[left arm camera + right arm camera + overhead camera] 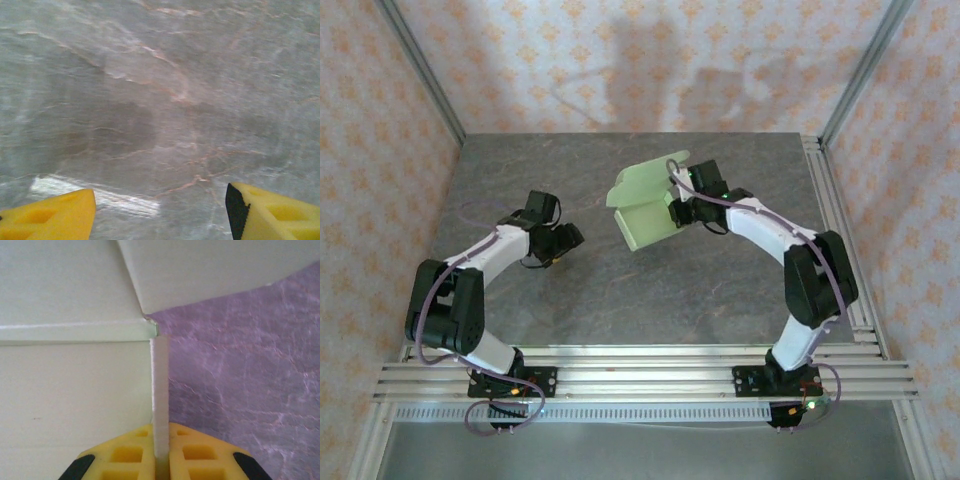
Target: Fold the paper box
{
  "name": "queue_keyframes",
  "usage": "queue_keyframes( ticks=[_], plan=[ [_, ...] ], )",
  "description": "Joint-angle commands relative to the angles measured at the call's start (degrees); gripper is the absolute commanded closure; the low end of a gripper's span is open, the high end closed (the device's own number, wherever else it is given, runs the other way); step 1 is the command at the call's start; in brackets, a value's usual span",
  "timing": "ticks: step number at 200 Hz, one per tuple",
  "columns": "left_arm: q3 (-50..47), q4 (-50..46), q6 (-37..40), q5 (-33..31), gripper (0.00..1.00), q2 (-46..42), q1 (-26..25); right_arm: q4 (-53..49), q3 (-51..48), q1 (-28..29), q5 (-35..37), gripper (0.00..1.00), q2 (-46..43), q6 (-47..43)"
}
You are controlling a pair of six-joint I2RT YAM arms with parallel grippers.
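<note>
The paper box (645, 205) is pale green card, partly folded, with a flap raised at its far side, in the middle of the grey table. My right gripper (677, 212) is at its right edge, shut on a side wall of the box. In the right wrist view that wall (160, 395) stands edge-on, pinched between the yellow fingers (125, 457), with the box's panels (75, 395) to the left. My left gripper (568, 238) hangs open over bare table, well left of the box; its yellow fingertips (55, 217) stand wide apart with nothing between them.
The grey marbled table (650, 300) has aluminium rails along its near edge (640, 375) and right side (840, 230). Patterned walls close in the back and both sides.
</note>
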Motion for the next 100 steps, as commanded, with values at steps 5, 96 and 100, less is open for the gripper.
queue_keyframes(
  ticks=[5, 96, 100],
  plan=[
    [1.35, 7.46, -1.42, 3.86, 0.3, 1.71, -4.13, 4.81, -1.02, -0.36, -9.59, 0.88, -3.34, 5.94],
    [11.32, 20.64, -8.88, 11.85, 0.32, 9.89, -14.99, 13.69, -4.51, -0.14, -19.78, 0.87, -4.59, 16.92],
    [11.75, 20.83, -9.09, 12.05, 0.32, 9.9, -15.06, 13.85, -4.7, -0.18, -19.99, 0.87, -4.59, 17.11]
  ],
)
